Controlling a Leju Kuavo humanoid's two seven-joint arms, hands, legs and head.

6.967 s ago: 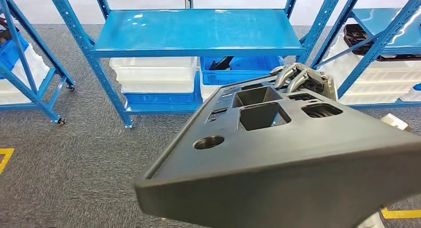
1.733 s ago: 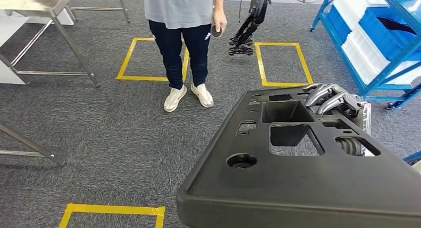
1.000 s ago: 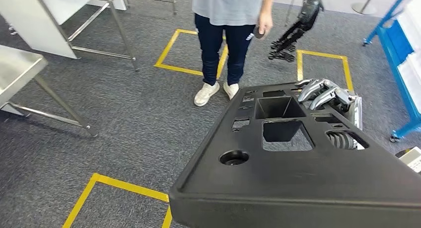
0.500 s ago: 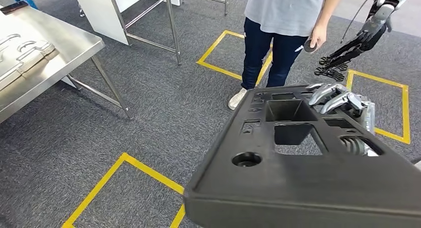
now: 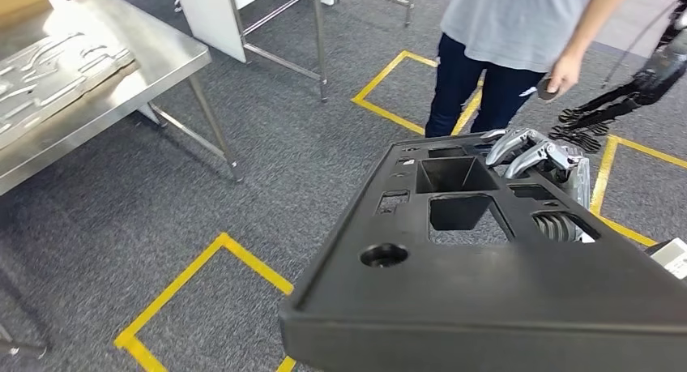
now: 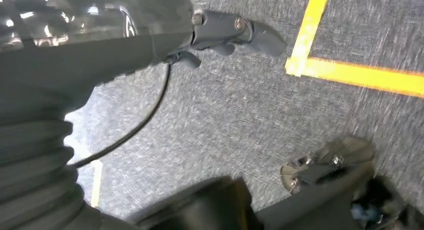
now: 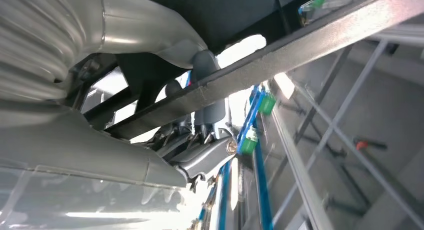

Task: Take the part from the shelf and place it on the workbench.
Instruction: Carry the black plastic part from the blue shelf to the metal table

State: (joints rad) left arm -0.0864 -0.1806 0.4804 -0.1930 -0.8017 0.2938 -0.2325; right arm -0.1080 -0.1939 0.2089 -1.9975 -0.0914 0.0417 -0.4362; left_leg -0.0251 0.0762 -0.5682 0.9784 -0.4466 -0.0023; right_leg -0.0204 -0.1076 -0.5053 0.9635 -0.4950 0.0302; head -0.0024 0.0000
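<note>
No readable text, labels, brands or numbers in any view. The white tag [image 5: 671, 258] at the right edge of the head view carries dark marks — too small to make out. The green tabs [image 7: 248, 140] on the blue frame in the right wrist view show no legible print — blurred.

Steel workbench [image 5: 146, 68] bears a pale moulded sheet [image 5: 49, 68].
</note>
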